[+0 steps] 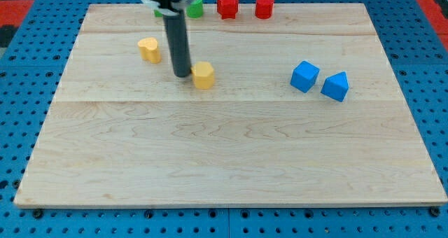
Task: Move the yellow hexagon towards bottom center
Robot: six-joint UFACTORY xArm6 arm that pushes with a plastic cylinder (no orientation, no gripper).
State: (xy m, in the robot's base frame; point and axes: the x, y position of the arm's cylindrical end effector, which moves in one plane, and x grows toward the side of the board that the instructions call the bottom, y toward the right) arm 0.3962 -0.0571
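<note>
Resting my tip (182,75) on the wooden counter (224,161), just left of the yellow hexagon (204,75). Sitting at about the same depth as the hexagon, so close to its left face that telling touch from a hair of a gap is not possible. Holding nothing: being a plain dark rod, the tool (177,42) is offering neither a wide nor a narrow opening to report. Rising upright from the tip and leaving the picture at the far edge.

Finding the yellow hexagon in the far half of the counter, left of centre, well apart from the near edge and from the near middle. Lying flat, with bare wood all along its near side.

Noting a second yellow block (148,50), shape unclear, farther back and to the left of the rod, apart from it. Glimpsing a green block (195,8) at the far edge, partly hidden behind the rod. Seeing two red blocks to its right along the same far edge: a star-like one (227,5) and a rounder one (263,5). Spotting a blue cube (304,76) well to the right of the hexagon, with a wedge-like blue block (335,86) just beside it, slightly nearer. Showing blue pegboard (21,126) all around the counter.
</note>
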